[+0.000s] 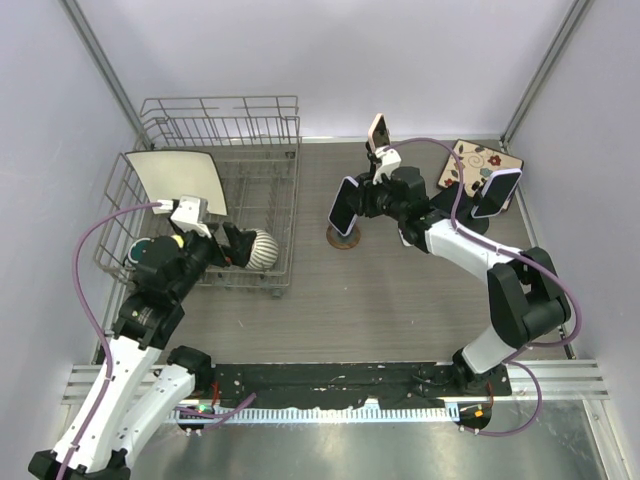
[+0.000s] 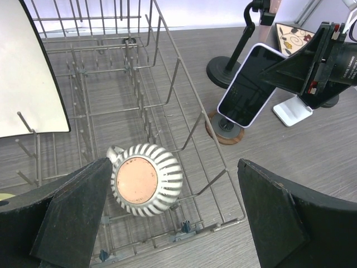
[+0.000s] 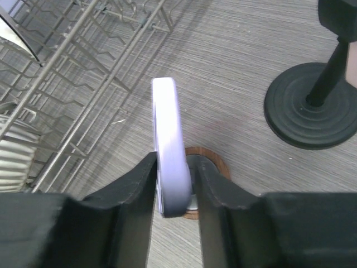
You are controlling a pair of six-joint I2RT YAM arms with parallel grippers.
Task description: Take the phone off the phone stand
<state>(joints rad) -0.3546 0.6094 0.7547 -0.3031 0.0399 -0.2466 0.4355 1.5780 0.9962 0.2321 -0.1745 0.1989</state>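
Eyes on the slim lavender-edged phone with the black glass face (image 3: pixel 169 151): it stands tilted over the small round wooden stand (image 2: pixel 226 129), near the middle of the table. Its lower end sits right at the stand's hub, and whether it has cleared the hub I cannot tell. The right gripper (image 1: pixel 352 203) has it, jaws narrowed to the phone's thickness and pressing front and back faces at the side edge, around the middle to upper half, top edge poking out free.

My read is a light, rigid slab, but glass-faced and slick, so it can slip or crack if it twists. The flat faces are the right purchase, and a straight lift along the phone's own lean should free it without dragging the stand.

At 2 o'clock from the phone in the right wrist view sits the black disc base of a gooseneck holder (image 3: pixel 309 106), just beside the stand, so that's the thing to avoid clipping. Out at 9 o'clock is the grey wire dish rack (image 1: pixel 270 120), holding an upturned white ribbed cup (image 2: pixel 146 178). The left gripper (image 2: pixel 175 195) hangs above it, jaws spread wide, holding nothing.
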